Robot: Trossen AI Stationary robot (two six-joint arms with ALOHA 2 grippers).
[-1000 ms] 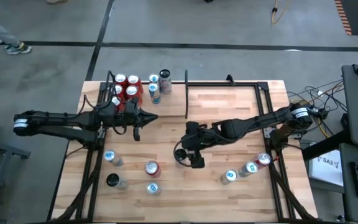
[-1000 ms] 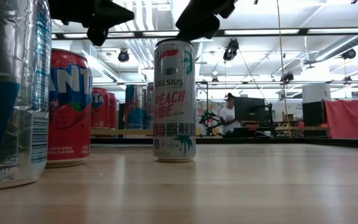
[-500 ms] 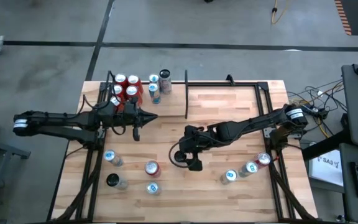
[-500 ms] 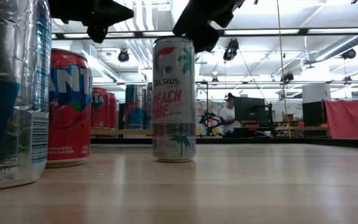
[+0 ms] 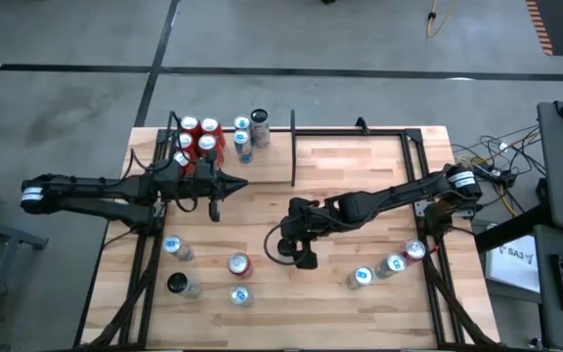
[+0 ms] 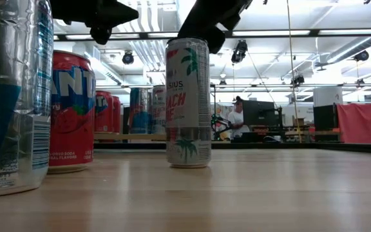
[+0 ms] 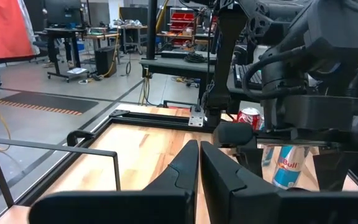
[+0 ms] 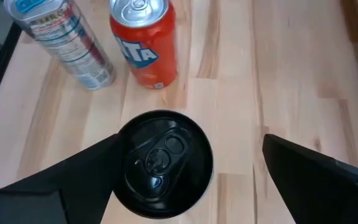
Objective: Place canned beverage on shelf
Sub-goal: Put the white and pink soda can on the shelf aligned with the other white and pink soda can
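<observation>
A tall white can (image 6: pixel 188 103) with a black lid and palm print stands upright at centre frame on the light wood worktop (image 5: pixel 360 186). The right claw (image 5: pixel 293 246) spreads wide around it. The left claw (image 5: pixel 215 208) is pressed together. A workshop lies behind.

Palm-printed white can (image 6: pixel 188 103): partial "…SIUS", "…ACH"; blue can (image 7: pixel 286 167): "Red Bull".
</observation>
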